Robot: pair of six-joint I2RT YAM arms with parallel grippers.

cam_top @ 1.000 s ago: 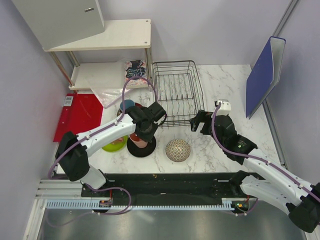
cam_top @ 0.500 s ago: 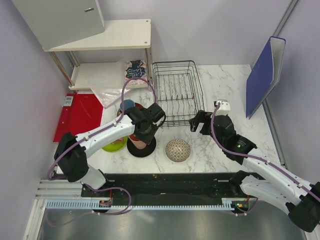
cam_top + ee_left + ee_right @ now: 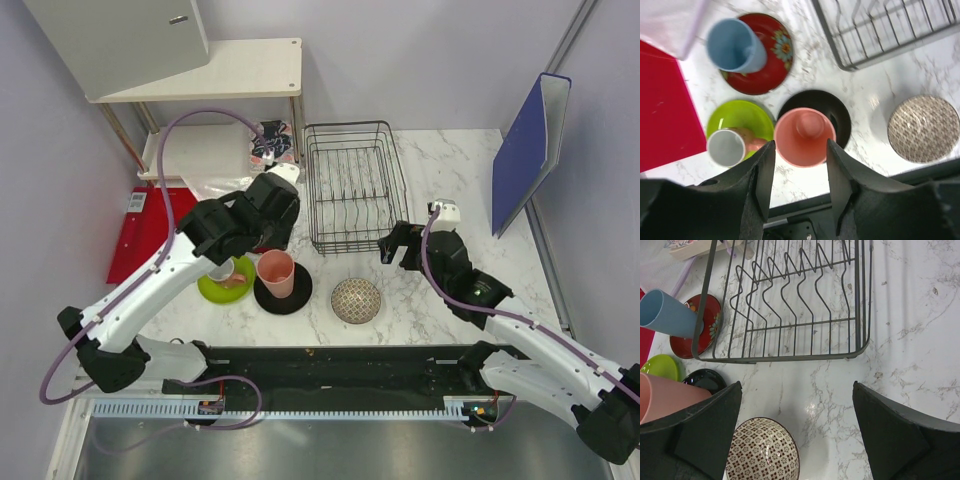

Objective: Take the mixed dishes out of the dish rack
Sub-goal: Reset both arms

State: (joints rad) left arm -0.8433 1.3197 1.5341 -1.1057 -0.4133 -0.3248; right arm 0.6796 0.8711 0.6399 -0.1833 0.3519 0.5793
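Note:
The black wire dish rack (image 3: 355,185) holds no dishes; it also shows in the right wrist view (image 3: 790,300). The tall pink cup (image 3: 276,272) stands on the glossy black plate (image 3: 297,297). The small pink mug (image 3: 727,147) sits on the lime-green plate (image 3: 740,116). The light-blue cup (image 3: 735,46) stands on the dark red plate (image 3: 771,60). The beige patterned bowl (image 3: 356,300) lies to the right. My left gripper (image 3: 800,150) is open and empty, high above the pink cup (image 3: 804,136). My right gripper (image 3: 797,430) is open and empty, just in front of the rack and above the bowl (image 3: 762,450).
A white shelf (image 3: 220,70) stands at the back left with a floral packet (image 3: 270,140) and a plastic bag beneath it. A red board (image 3: 155,225) lies on the left. A blue folder (image 3: 530,150) leans at the right.
My left gripper has let go of the tall pink cup and risen back and to the left; the cup now stands free on the black plate. The right arm has not moved.

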